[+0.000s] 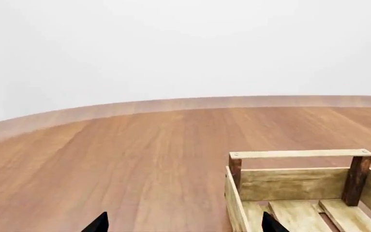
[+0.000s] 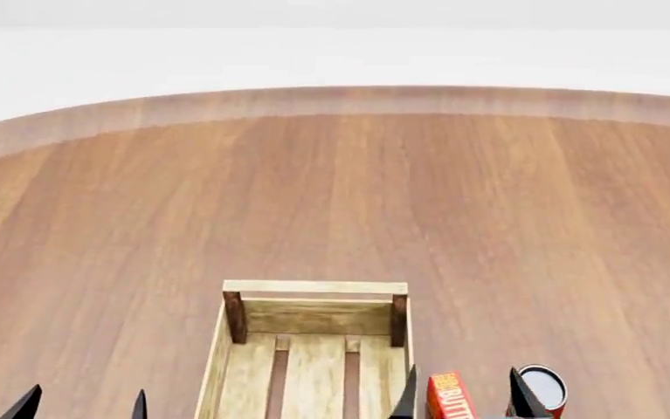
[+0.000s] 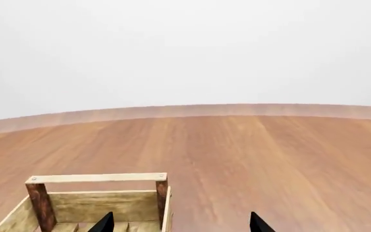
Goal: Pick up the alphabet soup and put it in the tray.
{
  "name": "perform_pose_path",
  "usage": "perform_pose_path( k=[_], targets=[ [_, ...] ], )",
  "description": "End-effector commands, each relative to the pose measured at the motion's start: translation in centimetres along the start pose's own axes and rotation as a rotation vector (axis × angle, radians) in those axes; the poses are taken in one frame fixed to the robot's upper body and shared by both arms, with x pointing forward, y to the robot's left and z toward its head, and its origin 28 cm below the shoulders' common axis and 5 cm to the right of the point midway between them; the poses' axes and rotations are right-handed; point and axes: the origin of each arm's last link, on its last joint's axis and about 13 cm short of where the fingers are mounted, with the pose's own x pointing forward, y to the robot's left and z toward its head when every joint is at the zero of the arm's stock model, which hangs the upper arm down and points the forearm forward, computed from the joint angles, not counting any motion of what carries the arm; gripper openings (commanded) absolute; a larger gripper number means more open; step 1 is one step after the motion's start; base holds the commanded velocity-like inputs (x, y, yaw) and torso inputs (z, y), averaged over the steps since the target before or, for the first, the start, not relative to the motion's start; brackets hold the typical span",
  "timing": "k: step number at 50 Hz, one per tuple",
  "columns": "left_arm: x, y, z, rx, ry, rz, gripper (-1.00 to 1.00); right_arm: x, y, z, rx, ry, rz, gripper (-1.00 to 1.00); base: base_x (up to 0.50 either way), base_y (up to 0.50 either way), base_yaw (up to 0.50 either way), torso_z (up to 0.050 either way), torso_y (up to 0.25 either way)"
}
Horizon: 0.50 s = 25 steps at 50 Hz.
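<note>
Red rim and grey top: that is the only can I can see, at the bottom right of the head view. I cannot tell if it is the soup, so I cannot tell where the soup is. The can is just right of the red box.

The tray sits at the bottom middle, and the part I see has nothing in it. A red box stands just right of it, between the tray and the can.

My right claw is wide open, with its tips on either side of the box. My left claw is wide open too, at the bottom left over the bare table.

I think I should look down first and make sure where the soup is. Then I should go in slowly with the claw nearest it, so I do not bump the box.
</note>
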Motion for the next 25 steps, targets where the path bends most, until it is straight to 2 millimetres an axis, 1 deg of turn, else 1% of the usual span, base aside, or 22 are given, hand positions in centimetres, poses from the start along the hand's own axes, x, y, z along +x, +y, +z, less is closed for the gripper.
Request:
perform_pose_path(
  k=[1, 4, 7, 8, 9, 11, 13, 19, 25],
  targets=[
    [0.1, 0.0, -0.3, -0.008, 0.008, -0.002, 1.0, -0.7, -1.4, 3.2, 0.047, 0.063, 0.054, 1.0, 0.0, 0.0, 0.0, 0.0, 0.0],
    [0.2, -0.1, -0.5, -0.009, 0.011, -0.007, 1.0, -1.2, -1.8, 3.9, 0.063, 0.092, 0.063, 1.0, 0.0, 0.0, 0.0, 0.0, 0.0],
    [0.3, -0.1, -0.6, -0.007, 0.016, -0.013, 1.0, -2.4, -2.3, 5.3, 0.149, 0.093, 0.084, 1.0, 0.0, 0.0, 0.0, 0.0, 0.0],
    [0.4, -0.1, -0.6, -0.01, 0.016, -0.013, 1.0, -2.9, -2.5, 5.8, 0.126, 0.097, 0.078, 1.0, 0.0, 0.0, 0.0, 0.0, 0.0],
    [0.4, -0.1, -0.6, -0.01, 0.016, -0.013, 1.0, -2.9, -2.5, 5.8, 0.126, 0.097, 0.078, 1.0, 0.0, 0.0, 0.0, 0.0, 0.0],
    [0.4, -0.1, -0.7, -0.012, 0.017, -0.014, 1.0, -3.9, -3.2, 6.6, 0.13, 0.099, 0.074, 1.0, 0.0, 0.0, 0.0, 0.0, 0.0],
    [0.4, -0.1, -0.8, -0.013, 0.02, -0.013, 1.0, -4.3, -3.5, 6.9, 0.111, 0.1, 0.057, 1.0, 0.0, 0.0, 0.0, 0.0, 0.0],
    [0.4, -0.1, -0.8, -0.013, 0.02, -0.014, 1.0, -5.5, -4.2, 7.4, 0.079, 0.113, 0.036, 1.0, 0.0, 0.0, 0.0, 0.0, 0.0],
    [0.6, 0.2, -0.7, -0.015, 0.015, -0.004, 1.0, -6.9, -5.2, 6.5, 0.05, 0.189, 0.002, 1.0, 0.0, 0.0, 0.0, 0.0, 0.0]
  ],
)
